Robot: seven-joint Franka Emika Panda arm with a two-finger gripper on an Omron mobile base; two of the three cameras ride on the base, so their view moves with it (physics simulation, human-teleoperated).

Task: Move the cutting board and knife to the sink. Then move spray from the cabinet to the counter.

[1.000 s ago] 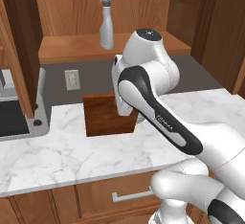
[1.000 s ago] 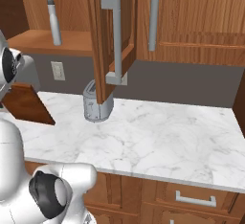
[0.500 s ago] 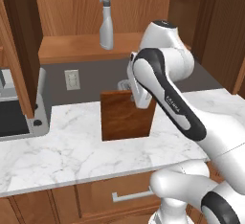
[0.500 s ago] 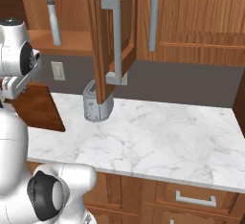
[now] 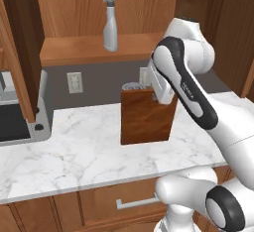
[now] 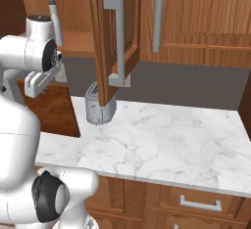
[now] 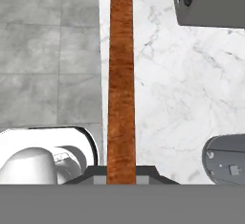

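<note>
Hanging upright from the hand (image 5: 159,97), reddish-brown cutting board (image 5: 146,117), thin edge-on

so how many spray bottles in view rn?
1. The spray stands upright on the shelf of the open cabinet, above the counter; in the right base view it is at top left. More could be behind the cabinet doors.

Glossy white arm (image 5: 198,107) with rounded black joint bands.

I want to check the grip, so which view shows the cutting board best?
The left base view: the cutting board hangs upright, its whole face visible, pinched at its top edge. The right base view shows part of it behind the arm; the hand view shows its thin edge.
</note>
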